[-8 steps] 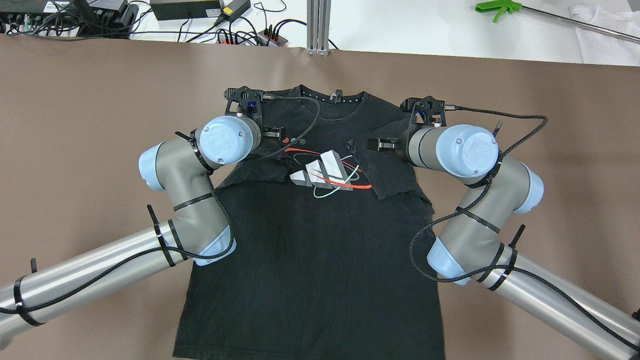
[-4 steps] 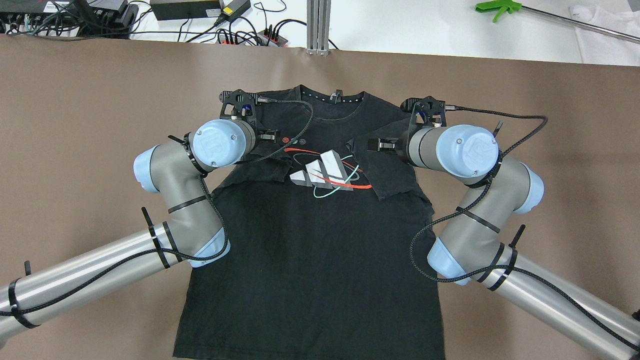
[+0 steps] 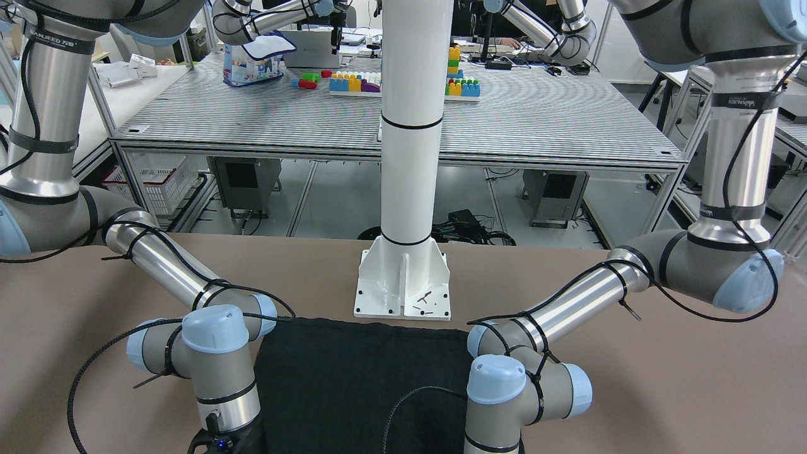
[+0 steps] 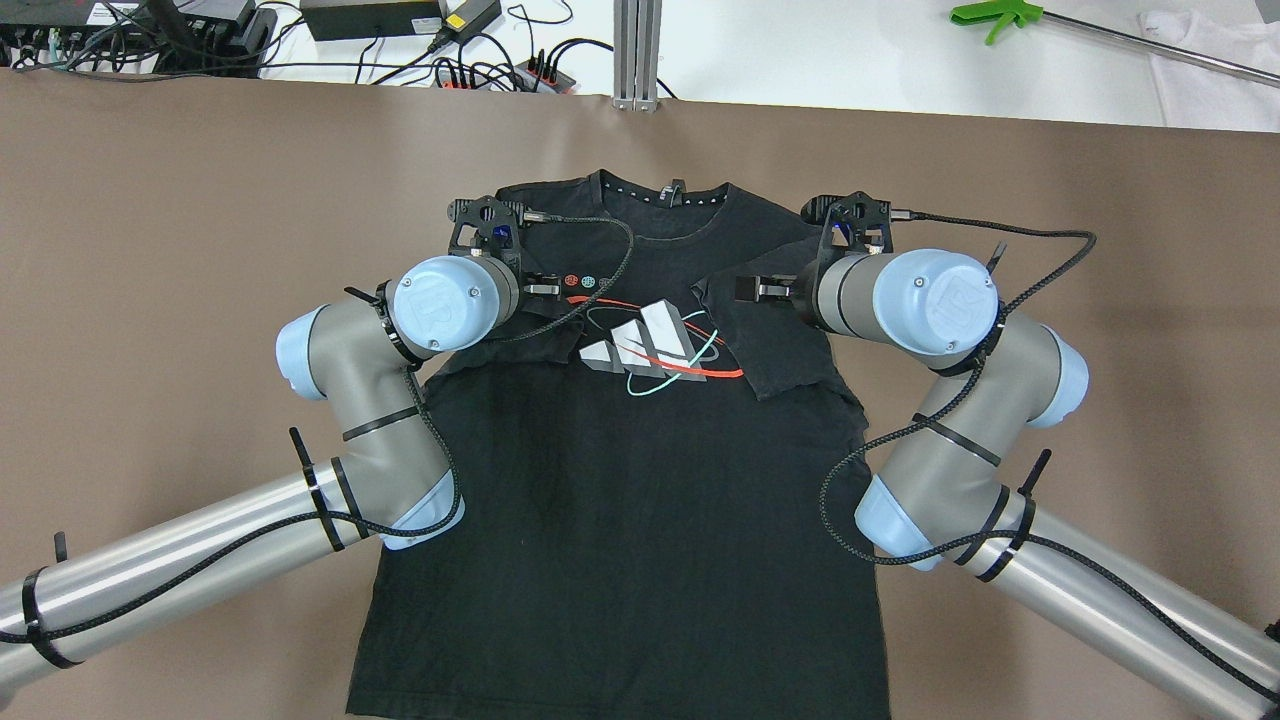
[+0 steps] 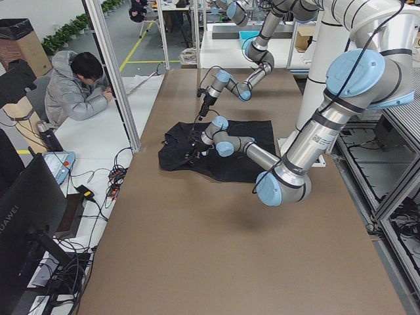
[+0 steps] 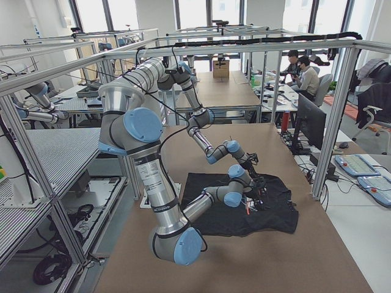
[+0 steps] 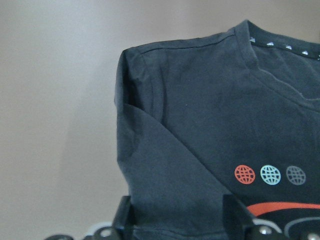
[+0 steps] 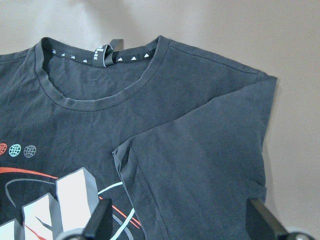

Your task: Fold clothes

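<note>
The clothes are a black T-shirt (image 4: pixel 620 520) with a white, red and teal chest print, lying flat on the brown table, collar at the far side. Both sleeves are folded inward onto the chest. My left gripper (image 4: pixel 545 288) hovers over the left folded sleeve (image 4: pixel 510 340); in the left wrist view its fingers (image 7: pixel 125 215) stand apart above the dark fabric (image 7: pixel 200 100), holding nothing. My right gripper (image 4: pixel 745 289) is over the right folded sleeve (image 4: pixel 775 345); the right wrist view shows the gripper (image 8: pixel 177 222) wide open above the shirt (image 8: pixel 200 150).
Power strips and cables (image 4: pixel 500 70), a metal post (image 4: pixel 637 50), a green-handled tool (image 4: pixel 990 18) and a white cloth (image 4: pixel 1210 60) lie beyond the table's far edge. The white pillar base (image 3: pixel 403 284) stands at the shirt's hem. A person (image 5: pixel 82 92) sits at a side desk.
My left wrist swung out to the left, then came partly back and slightly nearer, staying over the left sleeve. The right arm and the shirt have not moved.
</note>
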